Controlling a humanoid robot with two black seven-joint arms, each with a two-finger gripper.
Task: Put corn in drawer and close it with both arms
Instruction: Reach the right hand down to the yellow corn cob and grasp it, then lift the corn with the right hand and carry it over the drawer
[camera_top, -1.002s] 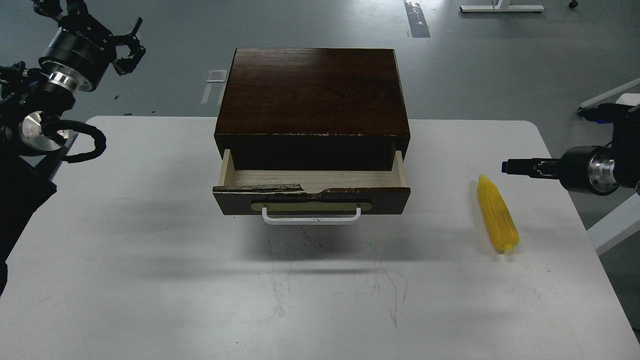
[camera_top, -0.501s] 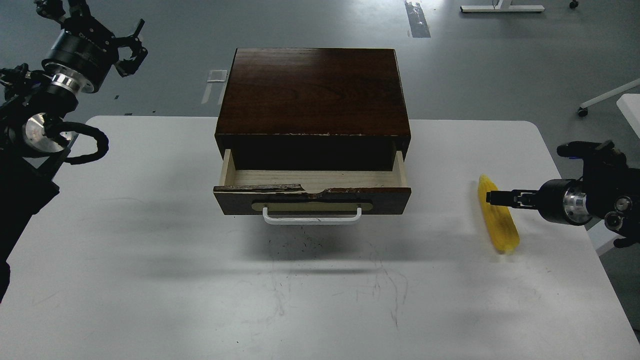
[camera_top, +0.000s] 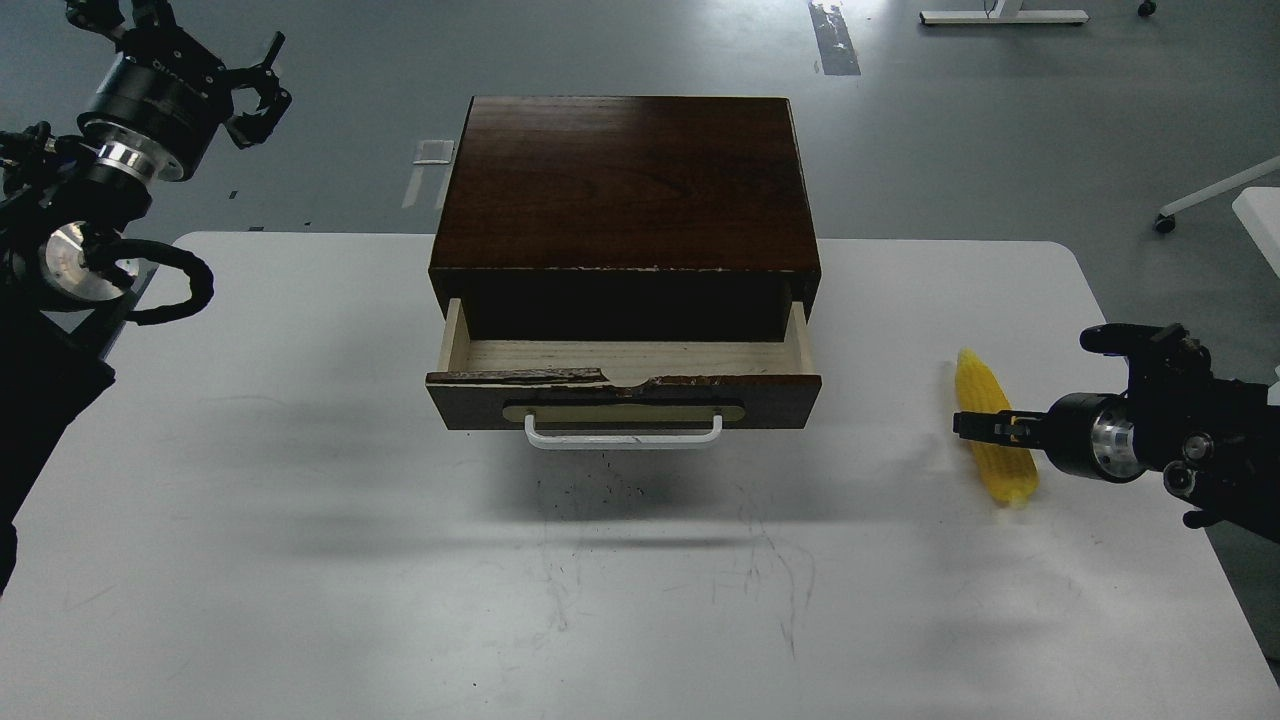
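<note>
The corn (camera_top: 977, 384) lies lengthwise on the white table (camera_top: 300, 520), to the right of the box. The dark brown box (camera_top: 625, 180) stands at the table's far middle. Its drawer (camera_top: 620, 357) is pulled out, its pale inside empty, with the white handle (camera_top: 622, 433) facing me. My right gripper (camera_top: 985, 425) reaches in from the right, low across the corn's middle. It is seen edge-on and dark, so its fingers cannot be told apart. My left gripper (camera_top: 258, 95) is raised beyond the table's far left corner, open and empty.
The table's right edge runs just right of the corn. The table front shows scuff marks (camera_top: 770, 570). Grey floor with a tape strip (camera_top: 835, 40) lies behind the box. A white frame leg (camera_top: 1215, 190) stands at the far right.
My right gripper has come down and toward me, from above and right of the corn to across its middle. The corn, drawer and left arm have barely moved.
</note>
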